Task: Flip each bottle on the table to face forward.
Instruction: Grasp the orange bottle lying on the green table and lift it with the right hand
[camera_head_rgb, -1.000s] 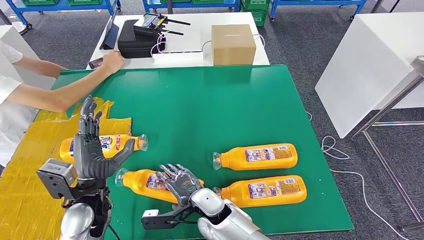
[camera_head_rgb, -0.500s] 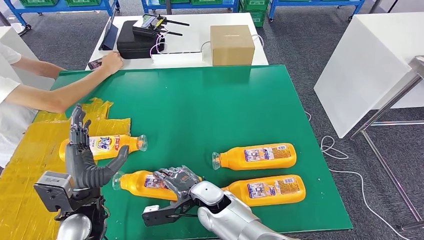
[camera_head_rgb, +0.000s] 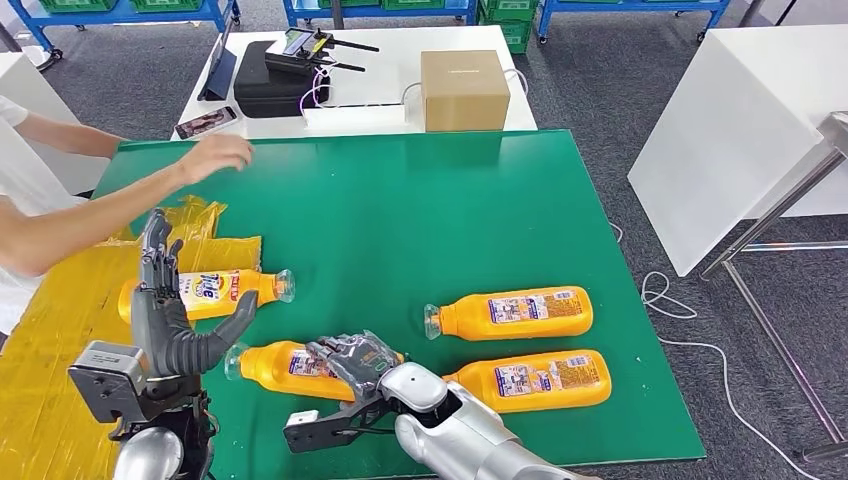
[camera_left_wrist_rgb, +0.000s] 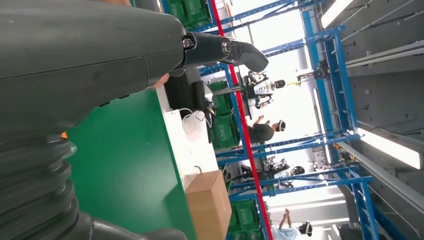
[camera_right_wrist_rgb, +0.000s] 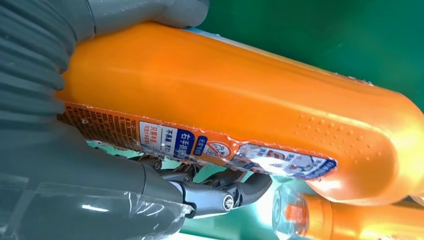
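right hand (camera_head_rgb: 352, 358): fingers wrapped around the near-left bottle (camera_head_rgb: 283, 362) lying on the green surface (camera_head_rgb: 420, 210)
left hand (camera_head_rgb: 165, 300): raised, fingers spread, holding nothing

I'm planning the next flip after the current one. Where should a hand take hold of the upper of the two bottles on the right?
Probably around the labelled middle of the upper right bottle, coming down from above. It lies flat on the green table, cap to the left, with free table on its far side and a gap to the lower right bottle, leaving room for fingers.
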